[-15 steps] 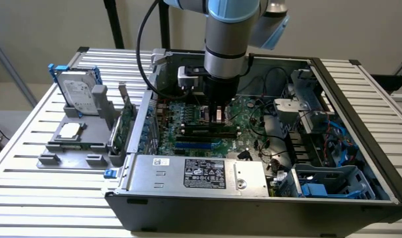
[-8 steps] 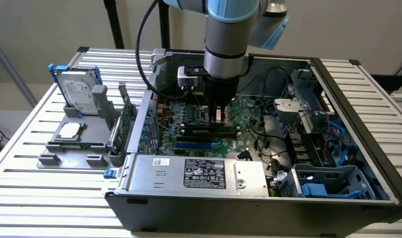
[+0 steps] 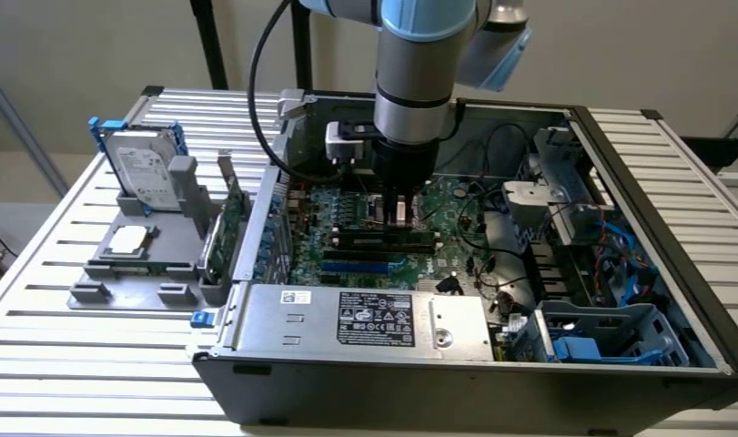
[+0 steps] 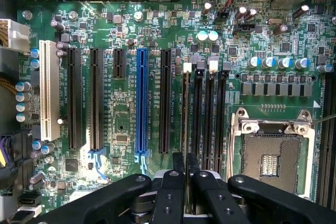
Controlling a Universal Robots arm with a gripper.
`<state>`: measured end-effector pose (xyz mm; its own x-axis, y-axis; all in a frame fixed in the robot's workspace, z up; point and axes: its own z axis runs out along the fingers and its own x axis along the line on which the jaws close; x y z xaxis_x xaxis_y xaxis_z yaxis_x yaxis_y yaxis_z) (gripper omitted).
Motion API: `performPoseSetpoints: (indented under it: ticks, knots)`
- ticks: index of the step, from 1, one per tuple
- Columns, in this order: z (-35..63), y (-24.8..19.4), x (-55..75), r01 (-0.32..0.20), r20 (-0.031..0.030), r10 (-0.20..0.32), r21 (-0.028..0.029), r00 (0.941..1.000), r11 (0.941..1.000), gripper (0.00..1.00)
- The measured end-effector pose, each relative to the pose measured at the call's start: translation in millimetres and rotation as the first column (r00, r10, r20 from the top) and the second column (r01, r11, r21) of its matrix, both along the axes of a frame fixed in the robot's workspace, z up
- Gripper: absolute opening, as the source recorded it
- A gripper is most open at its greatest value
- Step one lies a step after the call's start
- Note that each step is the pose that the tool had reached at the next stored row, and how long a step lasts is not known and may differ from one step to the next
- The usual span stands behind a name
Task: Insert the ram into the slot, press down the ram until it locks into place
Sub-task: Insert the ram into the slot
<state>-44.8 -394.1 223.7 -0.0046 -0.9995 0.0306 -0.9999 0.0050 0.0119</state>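
Observation:
My gripper (image 4: 186, 162) hangs low over the green motherboard (image 4: 126, 119) inside the open computer case. Its two black fingers (image 4: 177, 163) are shut on the ram (image 4: 185, 114), which I see edge-on as a thin strip. The ram lies along the outermost black slot of a parallel group, beside the empty slots (image 4: 201, 114). I cannot tell whether it is seated or latched. In the exterior view the gripper (image 3: 399, 217) stands upright over the board's middle, with the ram (image 3: 375, 240) as a dark strip just under it.
A blue slot (image 4: 141, 103) and black expansion slots (image 4: 95, 98) lie beside the memory group. The metal processor socket (image 4: 270, 156) is on the other side. Loose cables (image 3: 502, 273), a power supply (image 3: 369, 319) and case walls (image 3: 660, 228) hem the board in. A hard drive (image 3: 144, 168) stands outside the case.

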Motion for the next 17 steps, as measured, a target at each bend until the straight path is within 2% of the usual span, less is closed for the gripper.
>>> performPoseSetpoints:
  ticks: [6, 12, 17]
  knots:
    - [0.0, -0.1, -0.1, 0.003, 0.0026, -0.003, -0.0010, 1.0000, 1.0000, 0.13]
    - [-0.3, -0.1, -0.1, 0.006, 0.0068, -0.006, -0.0056, 1.0000, 1.0000, 0.13]
    - [-2.4, 0.0, -0.7, 0.006, 0.0093, -0.006, -0.0053, 0.9999, 1.0000, 0.13]
